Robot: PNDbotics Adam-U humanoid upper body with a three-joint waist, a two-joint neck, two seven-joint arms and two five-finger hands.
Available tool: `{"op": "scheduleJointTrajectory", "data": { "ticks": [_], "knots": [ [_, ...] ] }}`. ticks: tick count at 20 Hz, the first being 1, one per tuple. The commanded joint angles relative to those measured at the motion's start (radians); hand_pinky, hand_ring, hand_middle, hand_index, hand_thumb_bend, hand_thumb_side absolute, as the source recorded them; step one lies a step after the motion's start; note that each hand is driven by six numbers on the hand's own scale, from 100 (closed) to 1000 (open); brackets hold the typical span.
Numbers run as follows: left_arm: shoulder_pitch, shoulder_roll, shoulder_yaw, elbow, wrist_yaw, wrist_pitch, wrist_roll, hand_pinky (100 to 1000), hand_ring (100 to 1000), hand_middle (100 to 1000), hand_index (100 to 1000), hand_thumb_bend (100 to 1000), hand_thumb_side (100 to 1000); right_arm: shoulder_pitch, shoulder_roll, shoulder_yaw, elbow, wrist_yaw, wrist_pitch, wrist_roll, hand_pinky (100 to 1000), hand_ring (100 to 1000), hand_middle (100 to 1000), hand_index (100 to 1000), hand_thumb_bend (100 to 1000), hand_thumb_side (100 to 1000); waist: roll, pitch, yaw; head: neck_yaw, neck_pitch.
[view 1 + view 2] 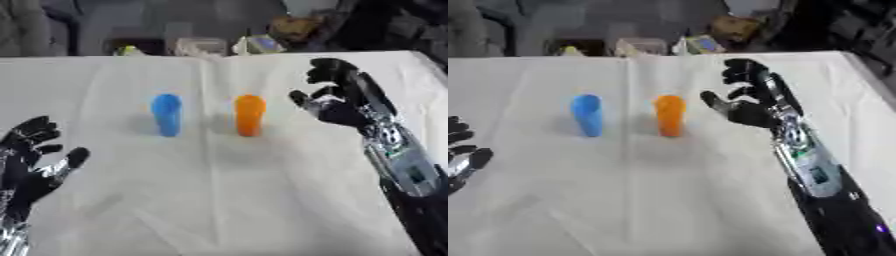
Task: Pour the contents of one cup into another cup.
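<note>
While our right hand hovered spread beside the orange cup, the blue cup stood apart. Our left hand hovered spread above the surface.

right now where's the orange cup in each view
Left eye view: orange cup just right of centre, upright on the white cloth.
Right eye view: at centre, a little above the middle.
Shared landmark: the blue cup stands to its left, apart from it; the right hand is to its right.
</note>
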Motion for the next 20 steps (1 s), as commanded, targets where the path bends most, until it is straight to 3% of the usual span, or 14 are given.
{"op": "scheduleJointTrajectory", "data": {
  "ticks": [1, 11, 20],
  "knots": [
    [-0.022, 0.027, -0.004, -0.013, -0.013, 0.010, 0.004, 686, 734, 674, 792, 980, 341, -0.009, -0.009, 0.002, -0.014, 0.006, -0.001, 0.005, 571, 729, 667, 806, 515, 211, 0.001, -0.011, -0.001, 0.000, -0.008],
    [-0.108, 0.042, -0.049, 0.082, -0.042, 0.013, 0.030, 682, 728, 669, 791, 977, 323, -0.013, -0.006, 0.007, -0.025, 0.000, -0.001, 0.005, 572, 729, 668, 806, 495, 214, -0.003, -0.010, -0.008, 0.012, -0.016],
    [-0.257, 0.002, -0.088, 0.289, -0.120, -0.002, 0.056, 682, 724, 670, 791, 961, 285, -0.018, 0.001, 0.009, -0.041, -0.004, 0.000, 0.001, 570, 727, 666, 805, 478, 210, -0.015, 0.001, -0.022, 0.030, -0.027]
  ]
}}
